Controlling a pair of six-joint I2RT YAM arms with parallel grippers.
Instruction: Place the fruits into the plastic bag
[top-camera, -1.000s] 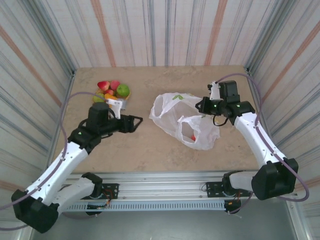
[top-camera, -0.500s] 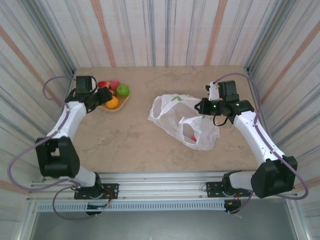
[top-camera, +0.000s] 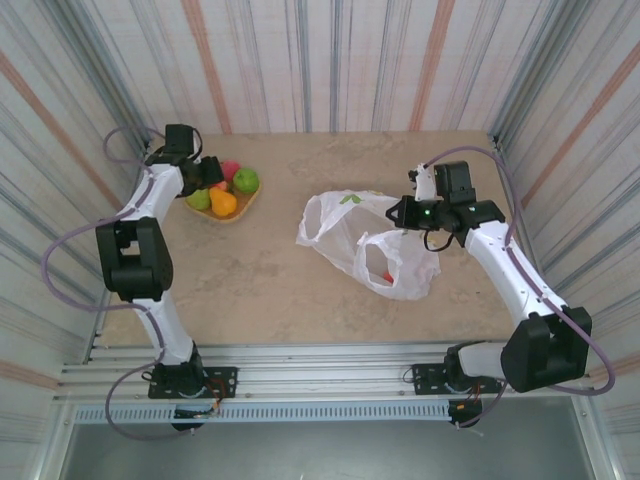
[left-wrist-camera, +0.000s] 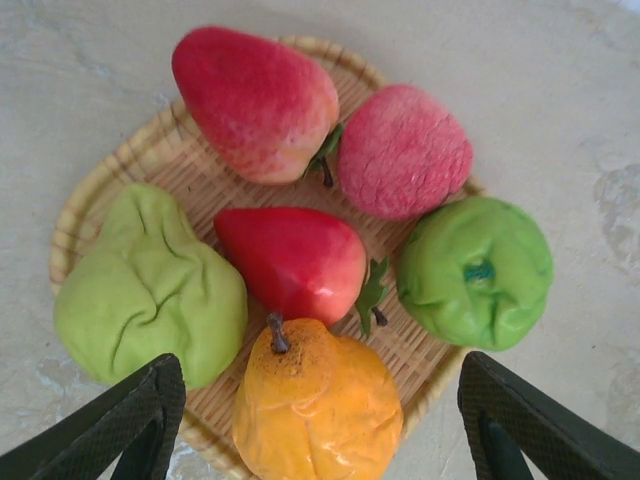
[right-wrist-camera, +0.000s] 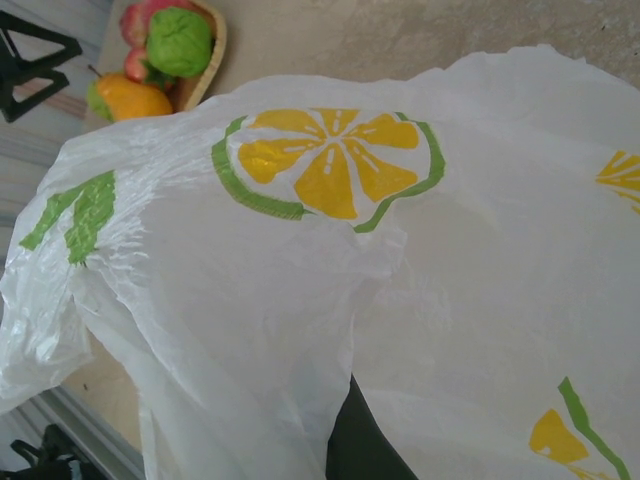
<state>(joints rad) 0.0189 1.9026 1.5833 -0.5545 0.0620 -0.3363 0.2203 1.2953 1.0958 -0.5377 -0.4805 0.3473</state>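
Six fruits (left-wrist-camera: 300, 250): crowded in the tan woven tray (left-wrist-camera: 125, 155) at the far left of the table (top-camera: 260, 290), most touching a neighbour.
Left gripper (left-wrist-camera: 322, 425): hovers above the tray, jaws spread wide, straddling the orange-yellow piece (left-wrist-camera: 315, 400).
Step in hand: picking one fruit, by my reading; the orange-yellow piece sits nearest (its rim side looks free).
How to do it well: come straight down, close on its flanks, and lift clear before swinging across.
In the way: the red pear (left-wrist-camera: 290, 265) and the green lumpy fruit (left-wrist-camera: 145, 290) touch it, so a jaw may nudge them.
Plastic bag (top-camera: 345, 225): well apart, mid-table, with a red fruit (top-camera: 385, 274) inside.
Right gripper (top-camera: 405, 213): at the bag's far edge; whether its jaws pinch the plastic I cannot tell.
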